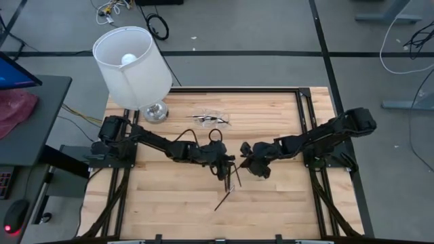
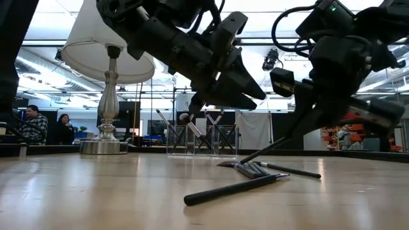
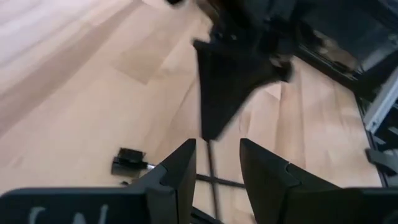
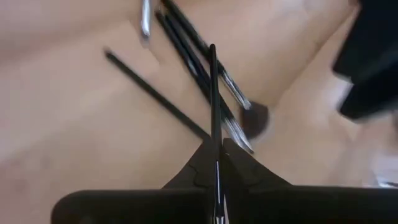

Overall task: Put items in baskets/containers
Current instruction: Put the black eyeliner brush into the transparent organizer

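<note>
You are looking at a robotics lab: grey floor (image 1: 271,27) with taped lines and loose cables (image 1: 157,26) at 12 o'clock, seated people (image 2: 32,124) beyond the worktop (image 1: 271,203).

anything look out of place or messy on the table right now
Mostly the makeup brushes: they lie loose in a crisscrossed scatter mid-table, far from the clear container near the lamp. The right gripper is shut on one brush.

Pale smooth wooden table (image 1: 271,196), matt black brush handles (image 2: 233,188), clear plastic container (image 2: 201,140), polished metal lamp base (image 2: 102,147)
</note>
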Tool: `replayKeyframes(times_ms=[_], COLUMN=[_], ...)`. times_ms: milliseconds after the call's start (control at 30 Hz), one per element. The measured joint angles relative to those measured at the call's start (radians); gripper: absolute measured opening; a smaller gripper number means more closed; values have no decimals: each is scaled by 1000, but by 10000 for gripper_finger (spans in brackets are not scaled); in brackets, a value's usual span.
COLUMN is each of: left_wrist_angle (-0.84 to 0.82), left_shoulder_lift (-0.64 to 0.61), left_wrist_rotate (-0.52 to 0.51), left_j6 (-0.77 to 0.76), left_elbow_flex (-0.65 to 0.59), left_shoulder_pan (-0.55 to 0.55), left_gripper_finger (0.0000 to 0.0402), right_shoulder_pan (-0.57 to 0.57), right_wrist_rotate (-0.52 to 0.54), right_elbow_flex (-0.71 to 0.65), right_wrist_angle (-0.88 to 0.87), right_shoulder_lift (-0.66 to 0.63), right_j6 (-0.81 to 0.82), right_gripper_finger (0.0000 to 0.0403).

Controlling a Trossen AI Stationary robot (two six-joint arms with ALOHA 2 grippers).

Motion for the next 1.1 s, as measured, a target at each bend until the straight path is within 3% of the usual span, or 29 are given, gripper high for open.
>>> replayKeyframes(times_ms=[167, 367, 700, 833, 1100], left_wrist_angle=[-33, -76, -1, 65, 59], left_shoulder_lift=[0, 41, 101, 101, 101], left_wrist_rotate=[0, -39, -39, 25, 30], left_j6=[-20, -20, -2, 27, 28], left_elbow_flex=[0, -2, -1, -1, -1], left_shoulder_pan=[-1, 1, 25, 31, 31], left_gripper_finger=[126, 126, 126, 126, 126], right_shoulder_pan=[0, 0, 0, 0, 0], right_wrist_rotate=[94, 97, 97, 96, 94], right_elbow_flex=[0, 0, 0, 0, 0], right_wrist_angle=[3, 42, 57, 58, 109], right_shoulder_lift=[0, 0, -1, -1, -1], right_j6=[-51, -66, -92, -92, -99], right_gripper_finger=[8, 8, 8, 8, 8])
